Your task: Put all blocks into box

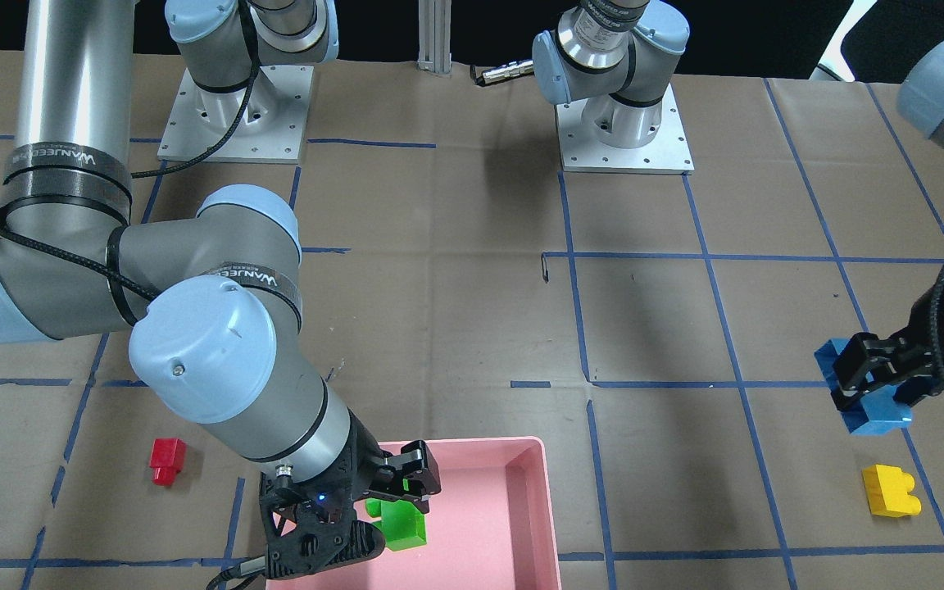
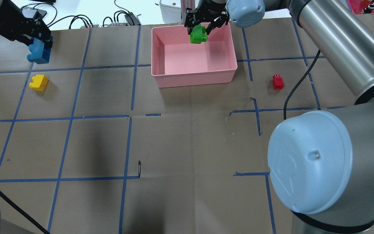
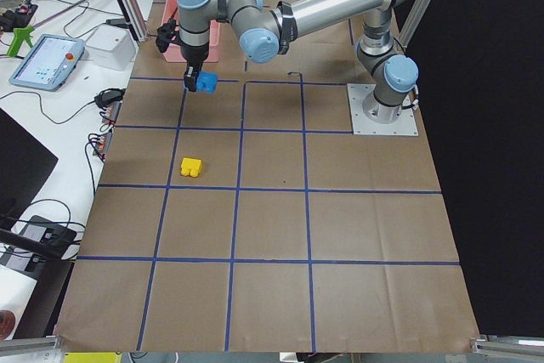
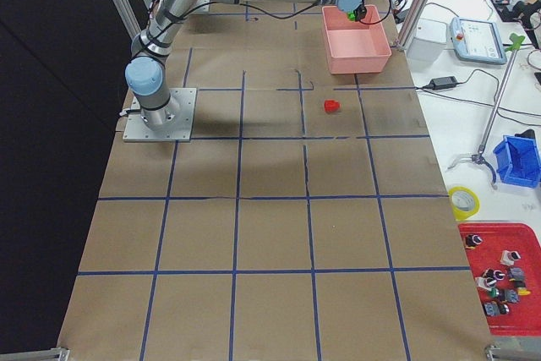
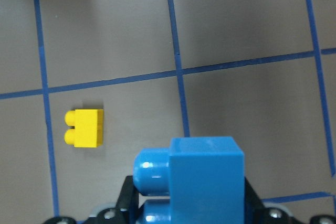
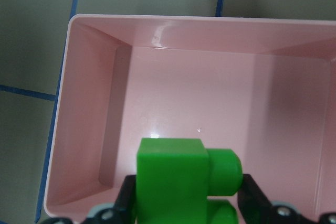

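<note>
One of the four blocks is gripped, one is being let go and two lie loose on the bench (image 2: 187,146). The right hand (image 2: 203,27) is opening to let go of the green block (image 2: 198,35), with the studs pointing sideways. It has the block over the far part of the pink box (image 2: 193,81), whose floor lies directly beneath the hand. The red block (image 2: 277,82) sits on the bench outside the box, well apart from that hand, nearer the robot and further to its right. The left hand (image 2: 32,32) is closed on the blue block (image 2: 39,52) and holds it above the bench. The yellow block (image 2: 38,82) lies near this hand, apart from the blue block.
</note>
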Controlling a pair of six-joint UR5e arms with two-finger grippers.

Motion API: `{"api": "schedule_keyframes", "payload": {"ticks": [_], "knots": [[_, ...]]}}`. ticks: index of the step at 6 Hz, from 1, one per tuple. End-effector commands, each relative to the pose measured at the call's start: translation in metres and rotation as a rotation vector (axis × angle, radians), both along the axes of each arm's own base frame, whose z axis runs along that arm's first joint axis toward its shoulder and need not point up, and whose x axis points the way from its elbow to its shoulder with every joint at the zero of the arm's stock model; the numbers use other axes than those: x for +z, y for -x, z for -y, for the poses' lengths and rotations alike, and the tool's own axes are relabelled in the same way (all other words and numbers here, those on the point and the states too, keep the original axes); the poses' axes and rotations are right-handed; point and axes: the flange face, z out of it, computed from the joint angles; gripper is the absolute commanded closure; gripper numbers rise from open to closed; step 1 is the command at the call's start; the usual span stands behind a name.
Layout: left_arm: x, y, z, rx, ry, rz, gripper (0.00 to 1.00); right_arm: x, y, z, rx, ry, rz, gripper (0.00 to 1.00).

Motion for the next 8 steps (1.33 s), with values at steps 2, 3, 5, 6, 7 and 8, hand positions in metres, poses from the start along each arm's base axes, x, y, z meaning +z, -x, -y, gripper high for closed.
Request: {"api": "schedule_keyframes", "payload": {"ticks": [2,3,5,6,7,8], "knots": [[-0.009,0.103,0.047,0.049,-0.008,-0.038,0.86,0.0,0.011,-0.001,-0.009,-0.006,-0.018,0.0],[-0.013,0.16,0.067,0.062,-0.009,-0.052,0.86,0.021,0.043,0.001,0.003,0.027,-0.037,0.0],[-0.047,0.25,0.102,0.108,-0.034,-0.074,0.86,0.047,0.138,-0.018,0.014,-0.013,-0.215,0.01],[-0.063,0.288,0.111,0.126,-0.038,-0.078,0.86,0.042,0.185,-0.031,0.0,-0.041,-0.266,0.01],[-0.09,0.325,0.12,0.131,-0.051,-0.084,0.87,0.019,0.215,-0.049,-0.022,-0.056,-0.268,0.01],[-0.126,0.359,0.126,0.127,-0.068,-0.08,0.87,-0.018,0.229,-0.057,-0.046,-0.018,-0.275,0.01]]}}
